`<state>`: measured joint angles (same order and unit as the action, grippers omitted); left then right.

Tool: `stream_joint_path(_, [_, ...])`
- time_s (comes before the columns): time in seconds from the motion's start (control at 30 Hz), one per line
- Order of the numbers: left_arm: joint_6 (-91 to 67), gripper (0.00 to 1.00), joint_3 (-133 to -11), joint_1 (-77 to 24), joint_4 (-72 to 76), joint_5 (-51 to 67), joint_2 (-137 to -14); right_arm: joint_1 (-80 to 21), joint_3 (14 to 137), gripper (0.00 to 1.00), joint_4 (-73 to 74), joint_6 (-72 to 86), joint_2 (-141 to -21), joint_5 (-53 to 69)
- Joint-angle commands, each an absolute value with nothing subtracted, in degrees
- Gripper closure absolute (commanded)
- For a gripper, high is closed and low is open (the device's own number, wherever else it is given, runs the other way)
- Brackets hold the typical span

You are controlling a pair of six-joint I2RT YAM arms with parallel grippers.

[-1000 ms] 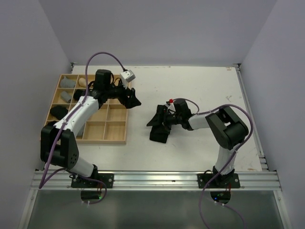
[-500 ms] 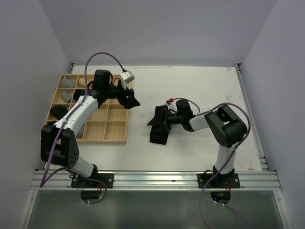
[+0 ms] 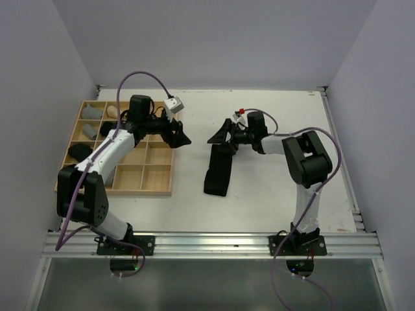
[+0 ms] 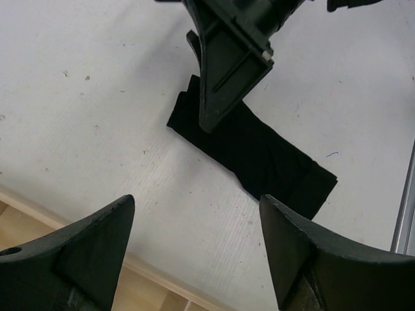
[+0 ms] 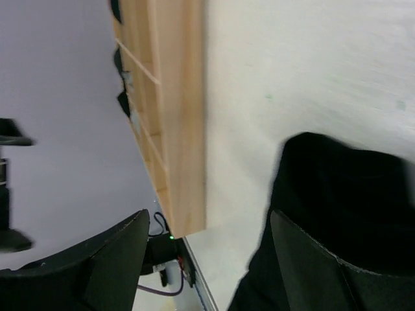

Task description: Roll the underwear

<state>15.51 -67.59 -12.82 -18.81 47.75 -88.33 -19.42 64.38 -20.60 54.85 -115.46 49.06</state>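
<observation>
With the left gripper [image 3: 179, 135] and right gripper [image 3: 222, 137] both spread, an off-centre push at its far end could have bunched the underwear [image 3: 218, 172] instead of rolling it.

Black underwear [image 3: 218, 170] is plain, no pattern. Desk [image 3: 285, 110] is white with faint specks. Tray [image 3: 159, 184] is light wood, holding grey rolls [image 3: 92, 111], 1 beige roll [image 3: 113, 111] and black pieces [image 3: 80, 151]. Left tool [image 3: 182, 137] and right tool [image 3: 220, 134] are black. Cables [image 3: 139, 73] are purple.
</observation>
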Motion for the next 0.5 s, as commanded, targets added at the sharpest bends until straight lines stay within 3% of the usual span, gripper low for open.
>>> stream_joint_path(0.0, [16.35,0.20,-68.55,-12.48,-16.52,47.73,-89.21,-20.04,64.16,0.21,-23.45,54.75,-121.54,50.89])
stream_joint_path(0.13, [17.22,0.20,-67.77,-12.48,-16.52,45.71,-89.03,-19.78,64.16,0.22,-28.64,57.82,-125.59,50.80])
stream_joint_path(0.27, [21.95,0.24,-66.36,-12.48,-18.27,47.28,-87.89,-19.86,66.44,0.22,-30.33,61.08,-121.58,52.38])
stream_joint_path(0.37, [36.76,0.32,-64.87,-12.74,-23.89,50.27,-86.75,-19.95,71.18,0.22,-20.01,57.76,-116.65,51.60])
stream_joint_path(0.47, [50.39,0.34,-61.11,-14.15,-28.38,49.66,-83.86,-20.13,74.61,0.22,-8.12,53.10,-110.76,49.49])
